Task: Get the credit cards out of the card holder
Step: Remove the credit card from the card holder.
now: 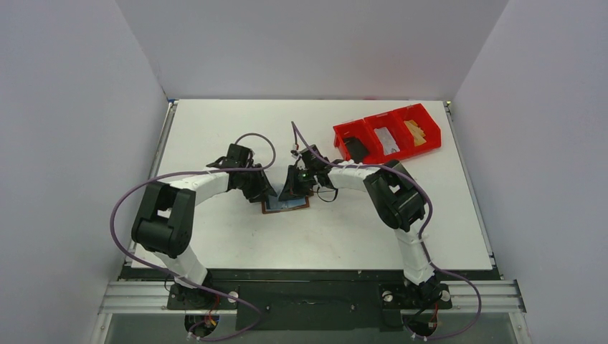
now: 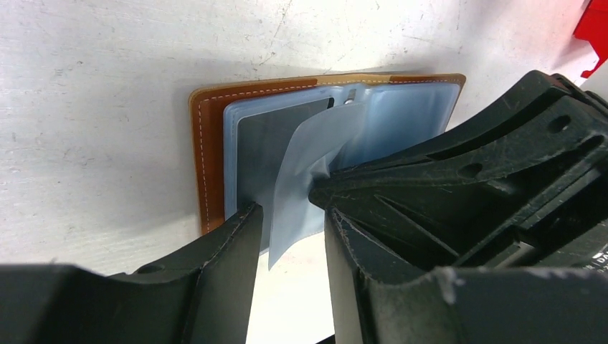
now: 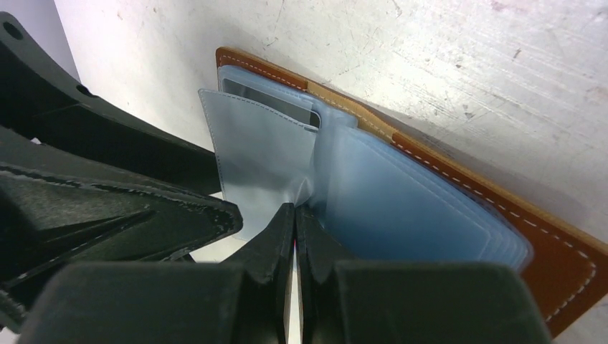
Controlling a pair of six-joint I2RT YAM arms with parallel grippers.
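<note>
Just beside left tool (image 2: 290,215), card holder (image 2: 208,143), right tool (image 3: 295,211) pinching sleeve (image 3: 258,158)

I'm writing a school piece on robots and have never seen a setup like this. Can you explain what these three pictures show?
These are two robot arms, the left arm and the right arm, bolted at the near edge of a white table. The wide picture comes from a fixed camera above and behind them. The two close-ups come from a camera on each wrist. On the table lie an open brown card holder and a red bin with three compartments. The right gripper is shut, pinching one pale blue pocket flap of the card holder. The left gripper is open, with that flap between its fingers. A dark card sits in a pocket.
</note>
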